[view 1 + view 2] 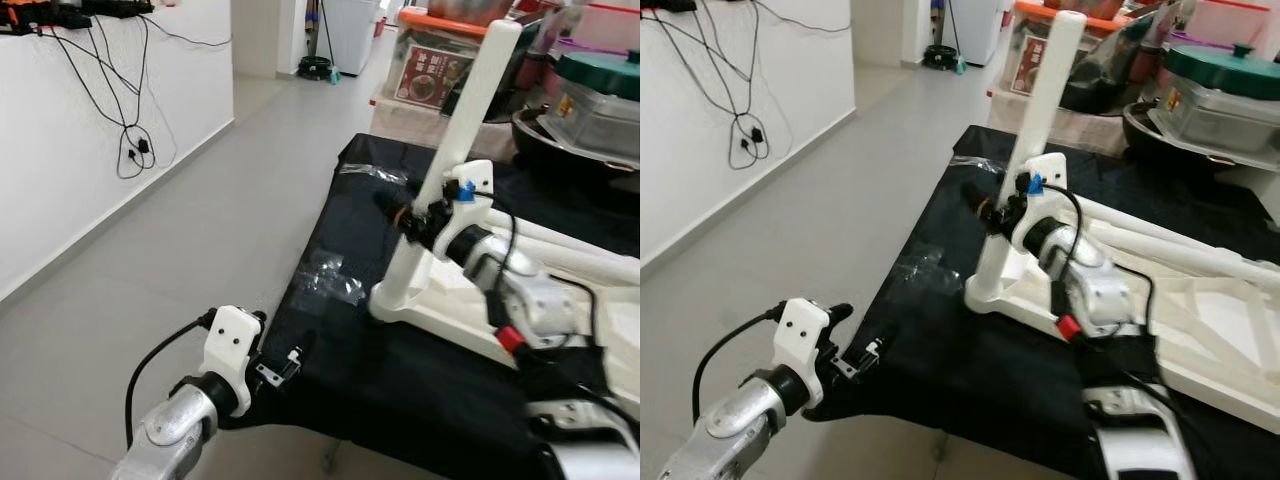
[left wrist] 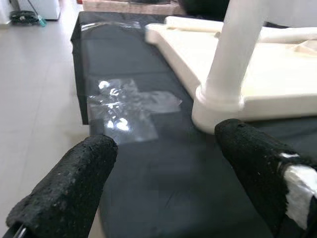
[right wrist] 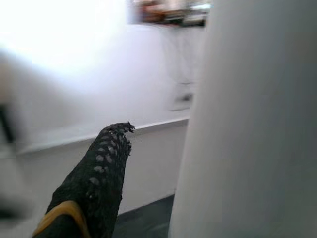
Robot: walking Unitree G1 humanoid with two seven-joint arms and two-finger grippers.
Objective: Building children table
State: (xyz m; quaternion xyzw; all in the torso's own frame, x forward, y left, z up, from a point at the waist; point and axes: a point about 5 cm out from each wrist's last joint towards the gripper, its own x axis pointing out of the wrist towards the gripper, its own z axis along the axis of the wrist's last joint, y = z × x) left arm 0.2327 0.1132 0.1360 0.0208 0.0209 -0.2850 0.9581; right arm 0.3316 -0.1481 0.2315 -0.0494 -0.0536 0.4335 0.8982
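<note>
A white children's table top (image 1: pixel 455 308) lies upside down on a black-covered surface (image 1: pixel 345 215). One white table leg (image 1: pixel 470 110) stands upright in its near corner socket. My right gripper (image 1: pixel 400 215) reaches in from the right at mid-height of that leg and is open. In the right wrist view one black finger (image 3: pixel 99 168) stands apart from the leg (image 3: pixel 257 119), with a gap between them; the other finger is hidden. My left gripper (image 2: pixel 168 144) hangs open and holds nothing at the black surface's front left edge (image 1: pixel 285 362), pointing toward the leg's base (image 2: pixel 223 99).
Crumpled clear tape (image 2: pixel 129 106) sticks to the black cover near the leg. Boxes (image 1: pixel 430 70) and a green-lidded pot (image 1: pixel 600 85) crowd the far right. Grey floor (image 1: pixel 180 260) stretches along the left, beside a white wall with hanging cables (image 1: pixel 130 140).
</note>
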